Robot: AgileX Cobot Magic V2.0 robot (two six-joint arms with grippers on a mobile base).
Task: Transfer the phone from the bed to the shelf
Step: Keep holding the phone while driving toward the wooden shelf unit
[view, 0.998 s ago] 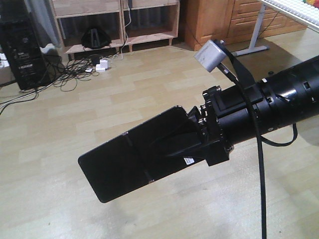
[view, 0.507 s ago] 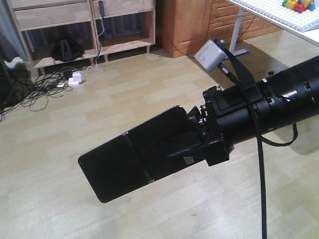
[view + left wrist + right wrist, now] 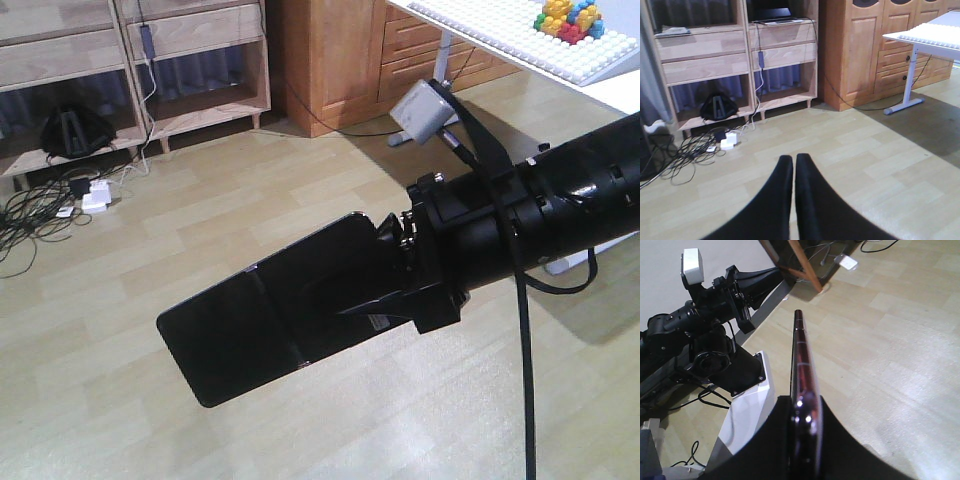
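Note:
The phone [image 3: 250, 320], a thin glossy black slab, sticks out flat from my right gripper [image 3: 338, 300], high over the pale wood floor. The right wrist view has the phone [image 3: 801, 355] edge-on, its pinkish rim glinting, clamped between the two black fingers of the right gripper [image 3: 805, 407]. My left gripper [image 3: 793, 161] hangs over bare floor, shut, with nothing between its fingertips. The shelf [image 3: 715, 65], pale wood with boxy compartments, stands against the far wall, also at the front view's upper left [image 3: 190, 35]. The bed is out of view.
An orange-brown wooden cabinet [image 3: 850, 50] stands right of the shelf. A white table [image 3: 500, 35] carrying toy bricks [image 3: 570, 20] reaches in from the upper right; its leg [image 3: 910, 80] stands on the floor. Tangled cables and white adapters [image 3: 725, 142] lie before the shelf. My left arm [image 3: 710, 305] is beside the phone.
In the front view the shelf, cabinet and cables have slid leftward and the white table has come further in. The phone stays clamped in the right gripper in the same pose.

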